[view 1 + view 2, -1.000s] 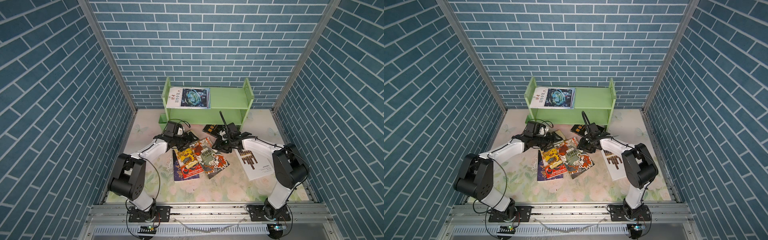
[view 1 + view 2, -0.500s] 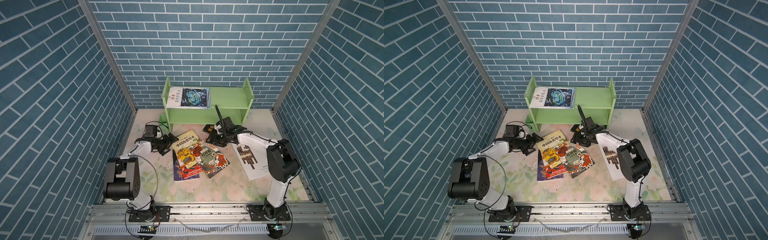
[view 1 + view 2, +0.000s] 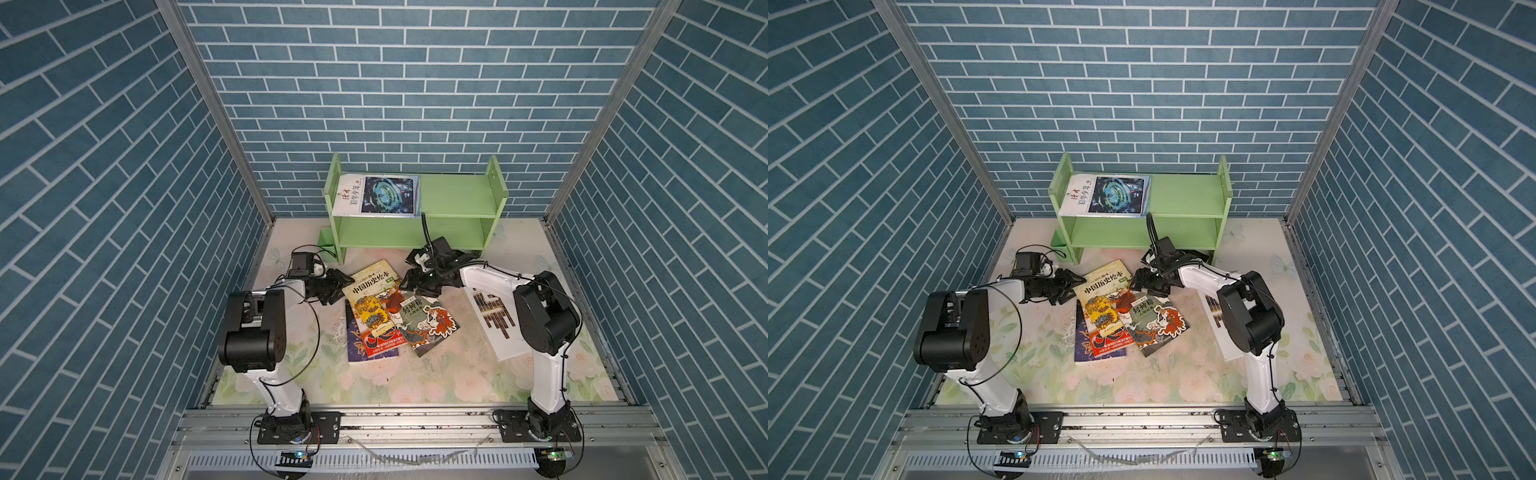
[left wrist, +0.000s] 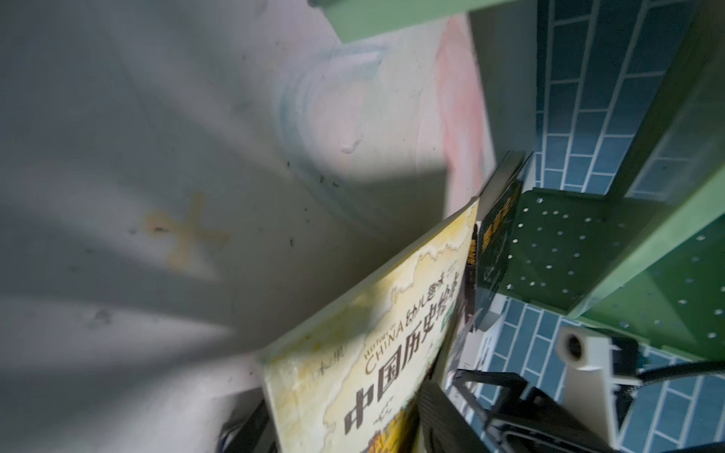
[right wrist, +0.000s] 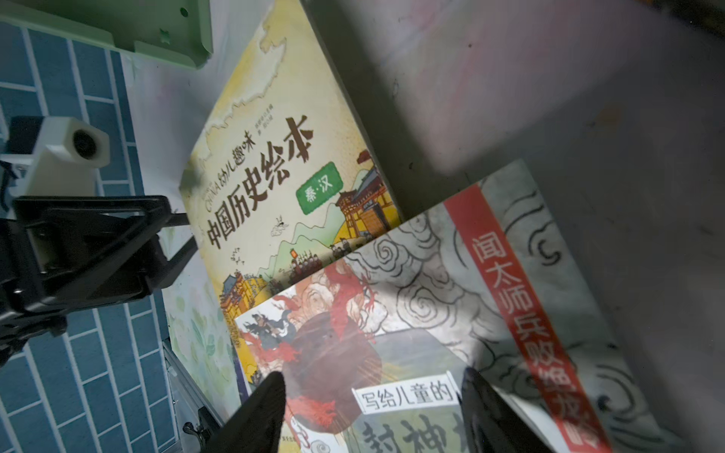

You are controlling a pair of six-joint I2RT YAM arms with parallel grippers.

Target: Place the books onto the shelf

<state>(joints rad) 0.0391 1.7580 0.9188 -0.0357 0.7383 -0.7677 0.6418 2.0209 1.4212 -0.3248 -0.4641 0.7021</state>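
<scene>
Saw a flowered worktop (image 3: 415, 374) between blue brick walls. Found the shelf (image 3: 453, 195) upright at the back, with a swirl book (image 3: 378, 195) lying flat on the left of its upper tier. Noted the other books down on the worktop: a white book (image 3: 494, 328) flat at the right, partly under the right arm; a fanned pile in the middle, with the grey book (image 3: 428, 324) overlapping the yellow book (image 3: 370, 299), and a red book (image 3: 382, 338) and blue book (image 3: 357, 353) beneath; a black book (image 4: 498, 227) by the shelf's foot. Caught the left pincer (image 3: 343, 289) released, jaws apart on either side of the yellow book's left edge; could not tell whether touching. Caught the right pincer (image 3: 409, 283) released too, fingers (image 5: 270, 396) spread over the grey book's far corner, grasping nothing.
</scene>
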